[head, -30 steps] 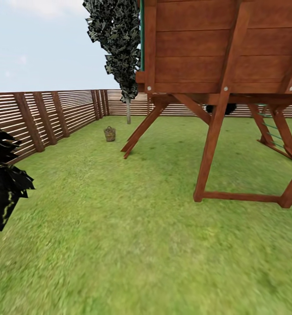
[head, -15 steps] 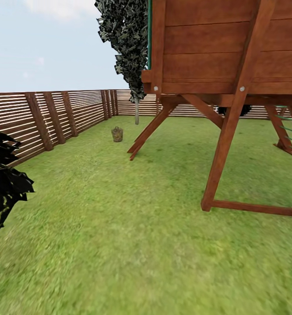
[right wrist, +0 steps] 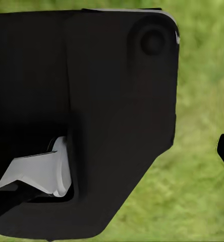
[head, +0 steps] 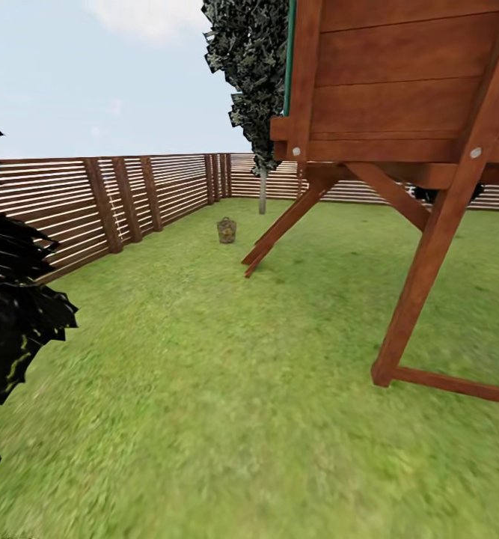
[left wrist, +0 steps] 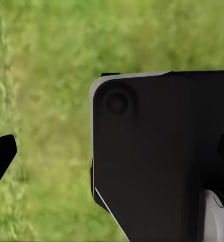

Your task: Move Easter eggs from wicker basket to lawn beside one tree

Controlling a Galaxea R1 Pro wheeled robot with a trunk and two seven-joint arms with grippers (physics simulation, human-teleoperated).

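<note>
Wide green lawn [head: 204, 389] fills the head view, with a slat fence [head: 114, 198] running along the left and back. A big wooden play tower [head: 399, 112] stands on slanted legs at right. Behind its near corner rises the tree [head: 258, 82], pale trunk by the fence. Black foliage [head: 13, 322] crowds the left edge. Far off, the basket [head: 227, 230] sits on the grass between fence and tower leg; eggs too small to tell. Both wrist views give dark housing over grass, so I cannot tell how the fingers stand.

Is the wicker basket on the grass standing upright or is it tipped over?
Upright. In the head view the wicker basket stands on the lawn near the tree, its opening upward. Its contents cannot be told from this far.
</note>
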